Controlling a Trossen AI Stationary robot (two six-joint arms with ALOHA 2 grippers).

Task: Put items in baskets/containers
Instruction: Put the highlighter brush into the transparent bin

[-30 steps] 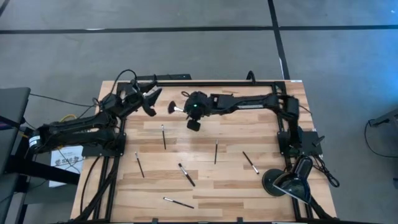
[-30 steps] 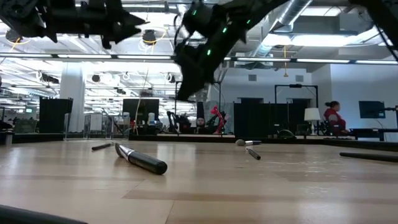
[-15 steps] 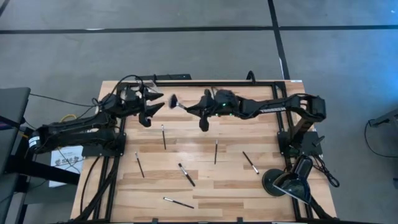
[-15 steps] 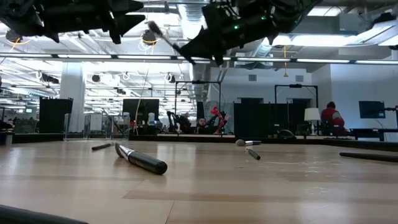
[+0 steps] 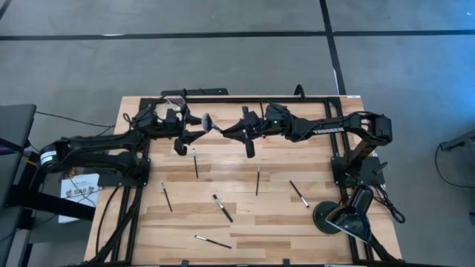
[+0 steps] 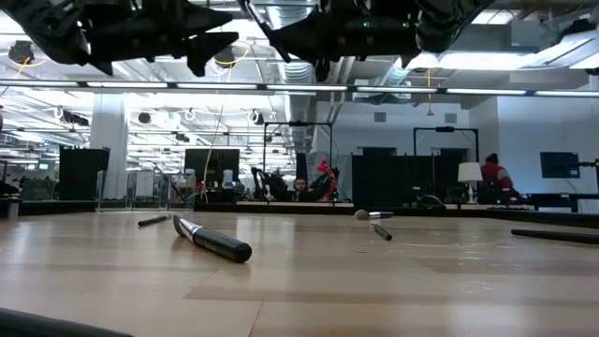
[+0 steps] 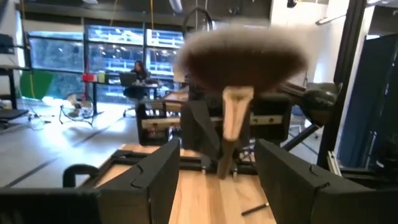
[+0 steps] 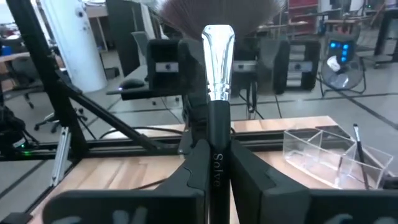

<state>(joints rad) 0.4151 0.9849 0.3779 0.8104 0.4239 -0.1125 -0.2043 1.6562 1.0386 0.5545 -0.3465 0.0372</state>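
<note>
The right hand [image 5: 236, 131] is closed on a fan brush [image 8: 214, 81], held above the far part of the surface [image 5: 245, 222]. The brush has a round black handle with pale lettering, a glossy silvery ferrule that flattens toward its end, and a wide, soft spread of dark bristles. In the high view its head [image 5: 207, 121] points toward the left hand [image 5: 194, 133], which is raised at the same height with its fingers [image 7: 292, 180] spread apart; the bristles sit just in front of that gap. No contact between the left fingers and the brush is visible.

The surface is light wood in jointed planks, bordered by a black metal frame. Slim dark-handled brushes [image 5: 222, 208] lie scattered flat on it, well apart from each other. A round black lamp base [image 5: 329, 216] stands at the near right corner.

A clear, straight-walled plastic container [image 8: 323, 152] with see-through partitions shows in the right wrist view on the surface. One thin brush [image 8: 358, 142] stands tilted in one compartment; the other compartments' contents cannot be made out.
</note>
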